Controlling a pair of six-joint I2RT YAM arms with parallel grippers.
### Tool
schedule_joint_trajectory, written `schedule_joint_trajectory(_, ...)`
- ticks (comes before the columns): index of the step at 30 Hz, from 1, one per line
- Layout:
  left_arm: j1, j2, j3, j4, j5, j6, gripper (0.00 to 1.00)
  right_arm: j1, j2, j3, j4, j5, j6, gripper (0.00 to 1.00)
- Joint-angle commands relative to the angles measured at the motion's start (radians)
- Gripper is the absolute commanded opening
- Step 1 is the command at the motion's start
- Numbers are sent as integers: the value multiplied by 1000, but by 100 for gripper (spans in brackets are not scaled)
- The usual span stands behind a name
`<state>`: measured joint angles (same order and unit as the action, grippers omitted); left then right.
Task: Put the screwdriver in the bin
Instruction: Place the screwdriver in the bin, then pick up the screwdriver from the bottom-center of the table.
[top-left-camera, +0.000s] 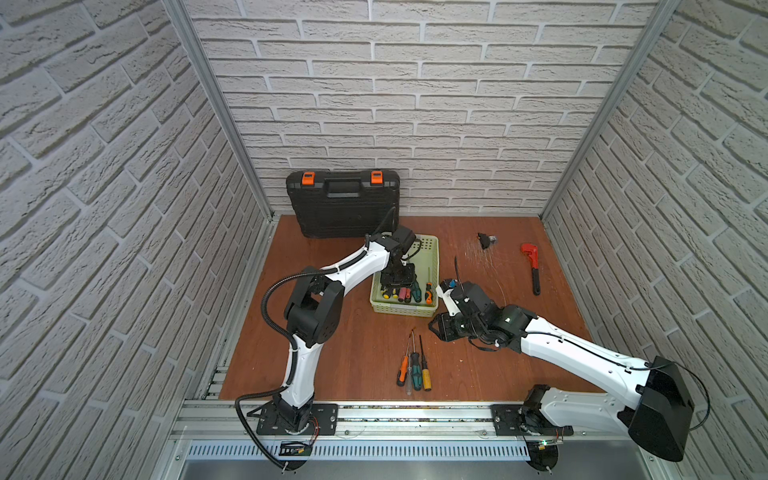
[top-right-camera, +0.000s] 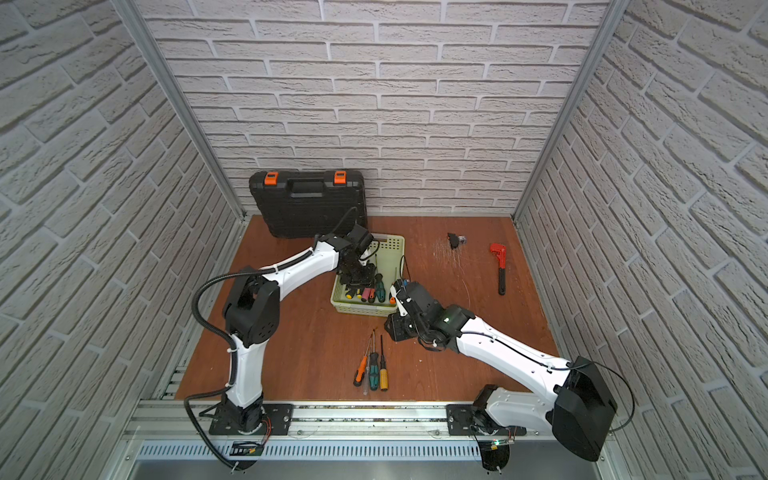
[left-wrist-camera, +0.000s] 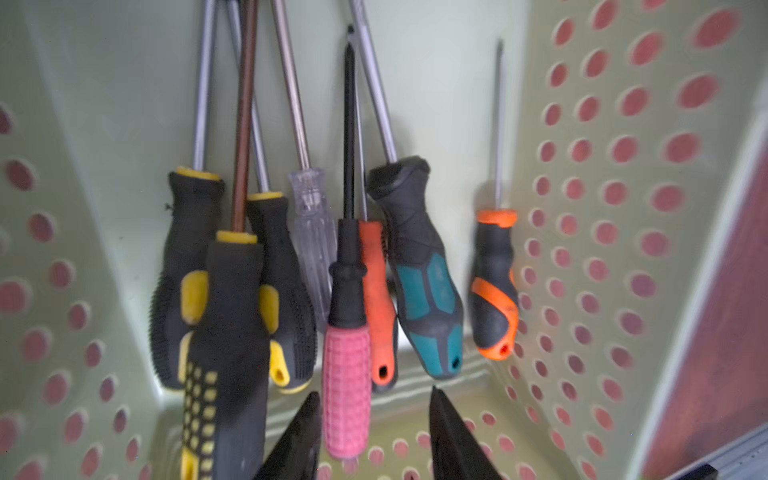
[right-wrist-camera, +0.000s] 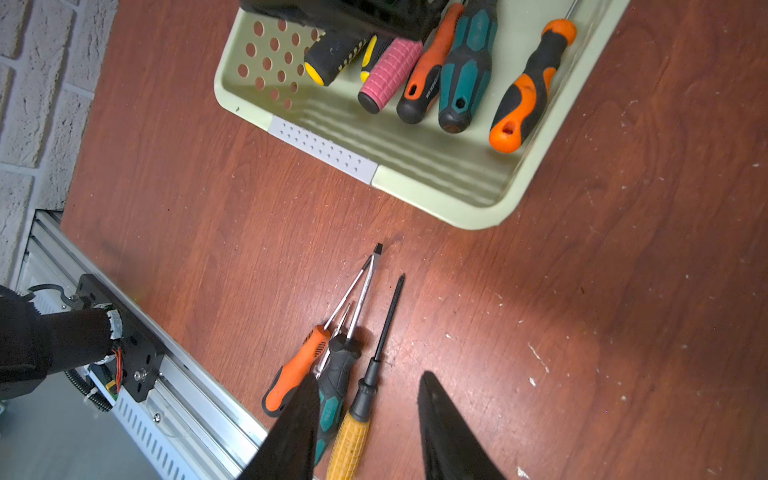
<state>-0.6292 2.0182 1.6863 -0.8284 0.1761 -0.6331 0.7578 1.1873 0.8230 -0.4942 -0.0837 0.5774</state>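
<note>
The left pincer (left-wrist-camera: 374, 392) was spread a little inside the bin (left-wrist-camera: 440, 104), with the pink screwdriver (left-wrist-camera: 347, 374) lying loose between its tips, so it likely needed to open wider and lift straight up.

Black toolcase (top-left-camera: 343, 210) upright at rear; red wrench (top-left-camera: 532, 266) flat on tabletop (top-left-camera: 353, 365).

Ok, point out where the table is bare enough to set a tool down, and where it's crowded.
Bare wood: the back strip between the toolcase and the red wrench, bar one small black part; the front, either side of the loose screwdrivers. Crowded: the bin, handles packed at its near end under the left claw.
</note>
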Motion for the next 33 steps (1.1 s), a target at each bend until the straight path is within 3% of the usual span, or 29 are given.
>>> schedule_joint_trajectory(1,6,-116,-24,26,-18,0,44,26,-29,24,-57,12,27,42)
schedule_joint_trajectory(5,2,-229,-122,73,-21,1,44,90,-24,55,-165,47,46,42)
schedule_joint_trajectory(11,-5,-465,-372,130,-76,-14,44,212,3,41,-236,87,176,41)
schedule_joint_trajectory(16,-14,-672,-552,127,-169,-26,44,330,40,-18,-165,114,303,42)
schedule_joint_trajectory(22,-14,-866,-692,114,-229,-77,48,362,172,-9,-107,89,311,43)
schedule_joint_trajectory(33,6,-947,-760,101,-240,-115,50,368,270,27,-116,114,309,45)
